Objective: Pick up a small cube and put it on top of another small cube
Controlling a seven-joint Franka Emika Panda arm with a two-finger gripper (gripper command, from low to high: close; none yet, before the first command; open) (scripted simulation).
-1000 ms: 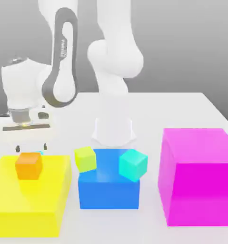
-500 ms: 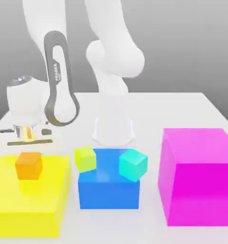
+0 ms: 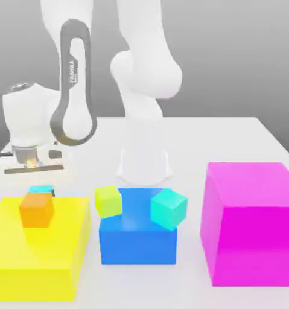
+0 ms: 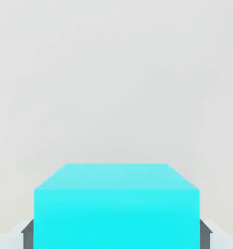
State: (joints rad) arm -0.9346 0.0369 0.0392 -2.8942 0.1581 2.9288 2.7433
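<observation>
One small sky-cyan cube (image 4: pixel 116 209) is clamped between the closed fingers of the single gripper (image 3: pixel 40 181), behind one orange small cube (image 3: pixel 37 210) on one yellow block (image 3: pixel 38 253). Four small cubes and three large blocks are counted.

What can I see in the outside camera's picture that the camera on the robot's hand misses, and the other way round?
The exterior view alone shows the white arm, the orange cube on the yellow block, the lime cube and turquoise cube on the blue block, and the big magenta block.

The hand view alone shows the sky-cyan cube up close, clamped between two dark fingers.

Both share that sky-cyan cube, seen in the exterior view as a sliver behind the orange cube, and the pale table.
</observation>
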